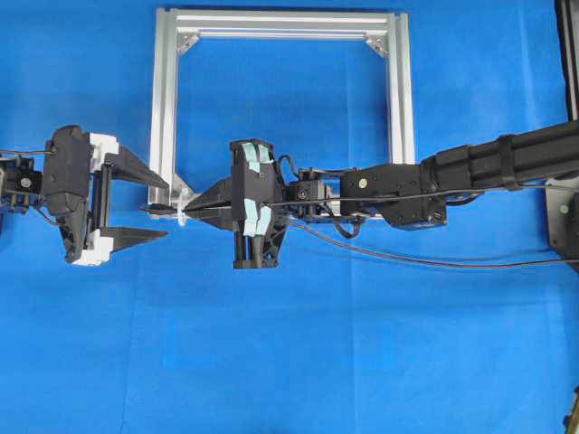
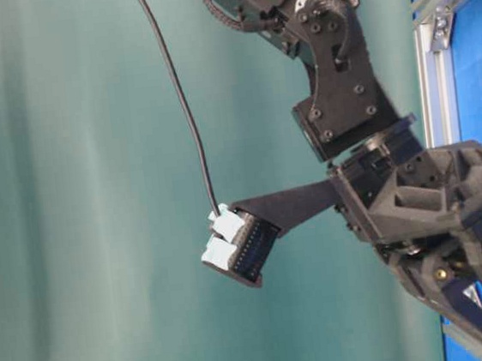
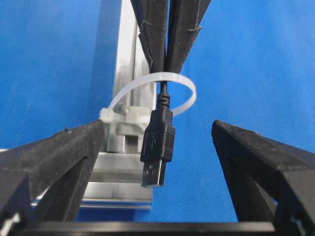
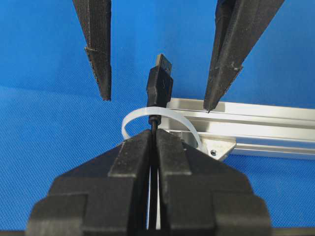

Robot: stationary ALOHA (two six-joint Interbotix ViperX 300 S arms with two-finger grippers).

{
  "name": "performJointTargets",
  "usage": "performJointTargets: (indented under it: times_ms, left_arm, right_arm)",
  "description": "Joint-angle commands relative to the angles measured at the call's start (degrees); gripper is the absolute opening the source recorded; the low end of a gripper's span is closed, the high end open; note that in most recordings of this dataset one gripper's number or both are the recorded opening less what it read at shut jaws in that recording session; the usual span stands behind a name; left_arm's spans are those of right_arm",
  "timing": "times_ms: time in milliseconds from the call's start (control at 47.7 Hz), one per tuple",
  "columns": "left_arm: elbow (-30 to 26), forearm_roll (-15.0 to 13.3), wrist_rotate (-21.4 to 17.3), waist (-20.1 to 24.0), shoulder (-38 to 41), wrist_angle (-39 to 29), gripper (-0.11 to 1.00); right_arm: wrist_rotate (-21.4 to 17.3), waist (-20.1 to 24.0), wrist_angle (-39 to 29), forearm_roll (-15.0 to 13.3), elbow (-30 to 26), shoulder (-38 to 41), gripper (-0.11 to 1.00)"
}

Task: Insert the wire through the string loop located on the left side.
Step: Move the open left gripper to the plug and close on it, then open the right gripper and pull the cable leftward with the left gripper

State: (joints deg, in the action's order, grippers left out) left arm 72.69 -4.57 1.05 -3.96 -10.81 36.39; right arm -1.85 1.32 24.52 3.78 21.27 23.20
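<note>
The wire's black plug with its metal tip hangs between the fingers of my open left gripper, touching neither. The wire passes through the white string loop, and the plug is on the far side of it. My right gripper is shut on the wire just behind the string loop. From above, the right gripper reaches across to the frame's left post, its tip at the string loop. The left gripper faces it, jaws wide around the plug.
The silver aluminium frame lies flat on the blue cloth. My right arm stretches over the frame's right post. The slack wire trails off to the right edge. A corner bracket sits beside the loop.
</note>
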Motion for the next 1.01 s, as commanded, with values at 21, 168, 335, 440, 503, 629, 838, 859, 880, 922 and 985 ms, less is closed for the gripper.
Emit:
performJointTargets:
  times_ms: [21,168,335,440,503,629,838,859,880,922,985]
  left_arm:
    - [-0.70,0.09,-0.09,0.18,-0.26,0.53,0.89]
    - [-0.70,0.18,-0.09,0.18,-0.26,0.44,0.88]
    - [-0.79,0.18,-0.09,0.18,-0.26,-0.18,0.83]
    - [-0.79,0.18,-0.09,0.18,-0.26,-0.62,0.65]
    - [-0.88,0.18,-0.26,0.09,-0.26,-0.53,0.46]
    - [-0.97,0.18,-0.53,0.18,-0.26,-0.53,0.13]
    - [-0.97,0.18,-0.53,0.18,-0.26,-0.53,0.09]
    - [-0.97,0.18,-0.53,0.18,-0.26,-0.53,0.09]
    - [-0.97,0.18,-0.53,0.09,-0.26,-0.44,0.09]
    - [-0.97,0.18,-0.53,0.18,-0.26,-0.53,0.09]
    - [-0.97,0.18,-0.44,0.18,-0.26,-0.62,0.09]
  right_arm:
    - [0.00,-0.18,0.26,-0.09,-0.70,-1.23,0.00]
    - [0.00,-0.18,0.26,-0.09,-0.70,-1.23,0.00]
    - [0.00,-0.18,0.18,-0.09,-0.70,-1.23,0.00]
    - [0.00,-0.18,0.26,-0.09,-0.70,-1.23,0.00]
    - [0.00,-0.18,0.26,0.00,-0.70,-1.23,0.00]
    - [0.00,-0.18,0.18,-0.09,-0.70,-1.23,0.00]
    - [0.00,-0.18,0.00,-0.09,-0.70,-1.23,0.00]
    - [0.09,-0.18,-0.09,-0.09,-0.70,-1.23,0.00]
    - [0.00,-0.18,-0.18,-0.09,-0.70,-1.23,0.00]
    - [0.09,-0.18,-0.35,0.00,-0.70,-1.23,0.00]
    - [0.09,-0.18,-0.79,-0.09,-0.70,-1.23,0.00]
